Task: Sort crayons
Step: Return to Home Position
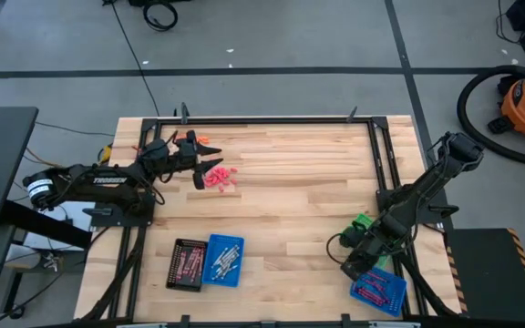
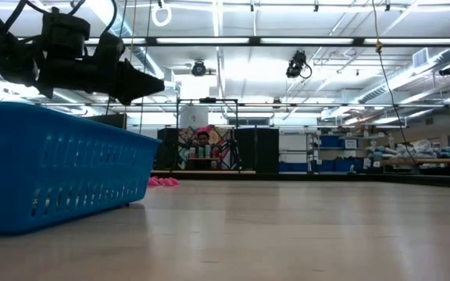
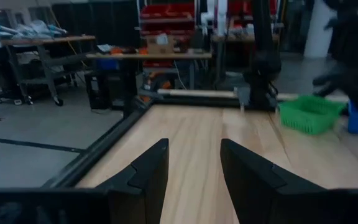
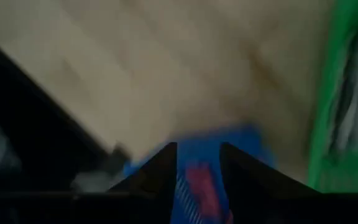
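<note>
We reckon the crayons point(image 1: 220, 178) are light, brittle sticks best pinched mid-length; the left gripper point(image 3: 194, 144) beside them and the right gripper point(image 4: 197, 149) well apart from them both gape empty.

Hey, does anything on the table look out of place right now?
Yes: a small heap of red-pink crayons lies loose on the table beside the left pincer, not sorted away.

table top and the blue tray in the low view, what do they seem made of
Table top: looks like pale wood strips joined side by side, grain and seams visible, smooth low sheen. Blue tray: probably moulded plastic, uniform colour, slotted walls.
</note>
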